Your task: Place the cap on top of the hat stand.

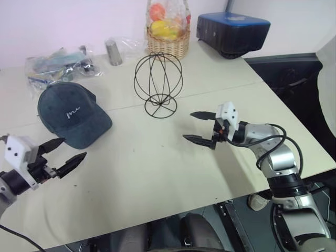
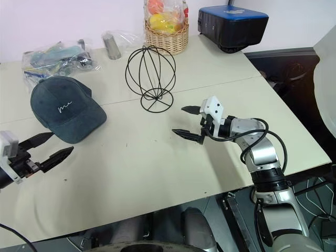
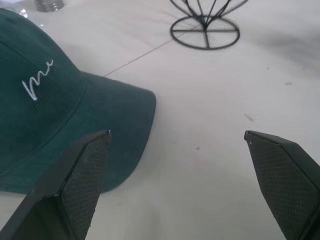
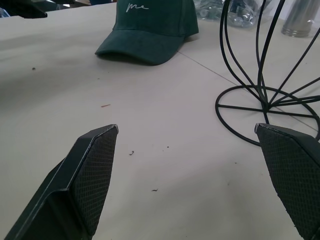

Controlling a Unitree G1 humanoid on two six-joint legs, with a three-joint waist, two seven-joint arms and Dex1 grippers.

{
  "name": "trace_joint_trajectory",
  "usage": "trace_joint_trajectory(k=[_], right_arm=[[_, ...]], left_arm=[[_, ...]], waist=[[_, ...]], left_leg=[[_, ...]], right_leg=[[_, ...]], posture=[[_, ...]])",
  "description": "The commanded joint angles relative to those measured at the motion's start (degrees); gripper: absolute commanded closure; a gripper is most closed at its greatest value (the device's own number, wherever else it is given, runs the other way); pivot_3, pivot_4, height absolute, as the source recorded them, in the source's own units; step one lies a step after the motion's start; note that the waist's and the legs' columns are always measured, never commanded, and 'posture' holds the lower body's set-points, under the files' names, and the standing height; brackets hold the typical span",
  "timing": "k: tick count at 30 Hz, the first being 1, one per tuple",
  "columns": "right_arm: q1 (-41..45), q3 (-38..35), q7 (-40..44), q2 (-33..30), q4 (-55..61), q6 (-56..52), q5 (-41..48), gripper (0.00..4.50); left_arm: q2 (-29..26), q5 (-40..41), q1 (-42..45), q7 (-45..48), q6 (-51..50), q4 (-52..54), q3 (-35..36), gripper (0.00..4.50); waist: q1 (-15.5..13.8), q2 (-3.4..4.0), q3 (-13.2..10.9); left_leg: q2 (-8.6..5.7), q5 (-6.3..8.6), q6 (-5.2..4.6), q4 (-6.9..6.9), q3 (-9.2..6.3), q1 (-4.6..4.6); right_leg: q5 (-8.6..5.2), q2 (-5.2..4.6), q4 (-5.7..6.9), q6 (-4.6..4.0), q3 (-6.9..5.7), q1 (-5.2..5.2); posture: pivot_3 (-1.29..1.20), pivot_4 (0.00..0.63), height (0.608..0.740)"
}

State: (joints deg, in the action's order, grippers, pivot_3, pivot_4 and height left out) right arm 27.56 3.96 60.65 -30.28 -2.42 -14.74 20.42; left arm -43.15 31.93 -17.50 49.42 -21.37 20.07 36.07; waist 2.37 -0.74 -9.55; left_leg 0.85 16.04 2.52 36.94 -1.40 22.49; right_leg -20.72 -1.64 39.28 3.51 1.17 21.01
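Reaching comes first, and nothing is held yet: my left gripper [image 1: 65, 152] hovers with its fingers spread wide, just short of the brim of the cap [image 1: 72, 115], and my right gripper [image 1: 202, 126] waits, spread as well, beside the base of the stand [image 1: 158, 84]. The cap lies flat on the table [image 1: 157, 178], crown up, brim turned toward me, to the left of the stand and a little apart from it. The stand is bare and upright near the table's middle. I judge that the next move calls for my left fingers to slip around the brim edge, one above and one below, and close on it, then lift the cap and carry it across and over the globe. The thin wire frame looks light, so a knock could tip it. Behind the stand sit a fruit basket [image 1: 168, 39], a metal cylinder [image 1: 113, 52], a heap of plastic bags [image 1: 58, 63] and a blue-topped box [image 1: 233, 31]; none of these lies between cap and stand.
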Motion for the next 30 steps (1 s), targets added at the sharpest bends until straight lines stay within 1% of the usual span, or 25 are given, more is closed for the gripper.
trace_joint_trajectory(k=[1, 4, 8, 12, 14, 17, 22, 30], right_arm=[[1.26, -0.97, -0.17, -0.07, 2.56, 0.38, 0.82, 0.02], [1.1, -0.96, -0.57, 0.18, 2.91, 0.43, 0.82, 0.02], [0.64, -0.99, -1.25, 0.64, 4.24, -0.29, 1.55, 0.02], [1.15, -2.29, -2.75, 1.85, 8.66, -6.71, 6.84, 0.02], [2.18, -3.54, -3.99, 2.72, 11.64, -12.1, 11.59, 0.02], [2.5, -3.7, -5.8, 3.82, 14.14, -15.72, 14.35, 0.02], [0.75, -0.63, -7.81, 5.58, 16.68, -15.84, 12.78, 0.02], [-1.32, 0.41, -9.8, 6.43, 18.17, -15.24, 12.13, 0.02]], left_arm=[[-0.82, -7.6, 0.74, -2.13, 7.51, -1.97, -0.7, 0.0], [-0.14, -15.04, 0.61, -4.88, 15.17, -4.86, -2.37, 0.0], [1.02, -20.08, 1.37, -8.48, 20.84, -6.62, -3.42, 0.0], [2.09, -24.11, 2.25, -11.22, 25.11, -8.06, -5.57, 0.0], [3.13, -26.15, 3.7, -13.06, 26.18, -7.89, -8.53, 0.0], [4.24, -27.72, 4.86, -14.02, 27.97, -9.36, -11.31, 0.0], [5.11, -31.15, 7.4, -15.93, 29.9, -11.66, -16.02, 0.0], [6.33, -38.75, 8.21, -22.48, 34.21, -15.05, -20.4, 0.0]], waist=[[-0.03, 0.0, 0.0], [-0.02, 0.0, 0.0], [-0.01, 0.0, 0.0], [-0.01, 0.0, 0.0], [-0.09, 0.0, 0.0], [-0.16, -0.02, 0.01], [-0.15, -0.03, 0.02], [-0.14, -0.03, 0.02]], left_leg=[[0.0, 0.0, 0.0, 0.0, 0.0, 0.0], [0.0, 0.0, 0.0, 0.0, 0.0, 0.0], [0.0, 0.01, -0.02, 0.0, 0.0, 0.0], [0.0, 0.01, -0.02, 0.0, 0.0, 0.0], [0.0, 0.01, -0.02, 0.01, 0.0, 0.0], [0.0, 0.01, -0.03, 0.03, 0.0, 0.01], [0.0, 0.03, -0.05, 0.02, -0.01, 0.01], [0.0, 0.03, -0.05, 0.04, 0.0, 0.01]], right_leg=[[0.0, 0.0, 0.0, 0.0, 0.0, 0.0], [0.0, 0.0, 0.0, 0.0, 0.0, 0.0], [0.0, 0.0, 0.0, 0.0, 0.0, 0.0], [0.0, 0.0, 0.01, 0.0, 0.0, 0.0], [0.01, -0.01, 0.01, 0.01, 0.0, -0.01], [0.02, -0.01, 0.02, 0.03, -0.01, -0.02], [0.02, 0.0, 0.02, 0.03, -0.02, -0.01], [0.02, 0.0, 0.04, 0.04, -0.02, -0.01]], posture=[[0.0, 0.15, 0.74], [0.0, 0.15, 0.74], [0.0, 0.15, 0.74], [0.0, 0.15, 0.74], [0.0, 0.15, 0.74], [0.0, 0.15, 0.74], [0.0, 0.15, 0.74], [0.0, 0.15, 0.74]])
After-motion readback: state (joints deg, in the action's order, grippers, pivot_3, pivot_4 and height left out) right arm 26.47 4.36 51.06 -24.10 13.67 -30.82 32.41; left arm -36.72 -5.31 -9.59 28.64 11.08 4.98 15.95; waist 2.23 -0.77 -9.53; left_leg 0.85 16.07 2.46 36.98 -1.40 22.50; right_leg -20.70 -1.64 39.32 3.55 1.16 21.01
